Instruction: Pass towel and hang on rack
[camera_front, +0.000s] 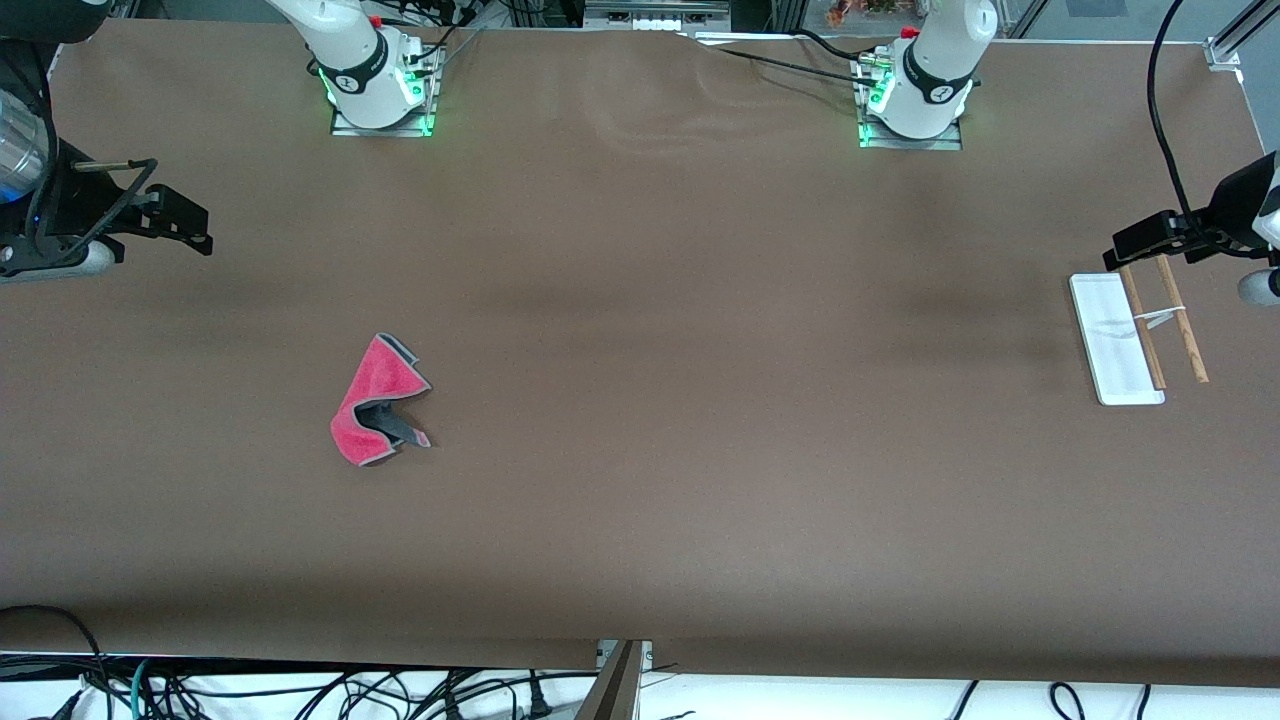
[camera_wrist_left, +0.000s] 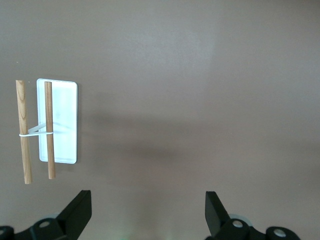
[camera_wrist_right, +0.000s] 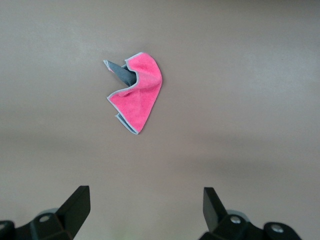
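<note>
towel (camera_front: 375, 402) lies crumpled on the counter (camera_front: 650, 400); rack (camera_front: 1135, 335) well apart. left gripper (camera_wrist_left: 147, 212) and right gripper (camera_wrist_right: 145, 210) hover, fingers spread.

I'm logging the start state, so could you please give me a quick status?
Left hand open, over the table by the rack. Right hand open, empty. Towel crumpled on the table, untouched. No obstruction seen.

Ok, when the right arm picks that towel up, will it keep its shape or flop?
The towel will probably flop: it lies crumpled with a folded-over corner showing grey. It looks thin and light, so it should drape from a pinch. The right gripper, jaws open, is not touching it.
</note>
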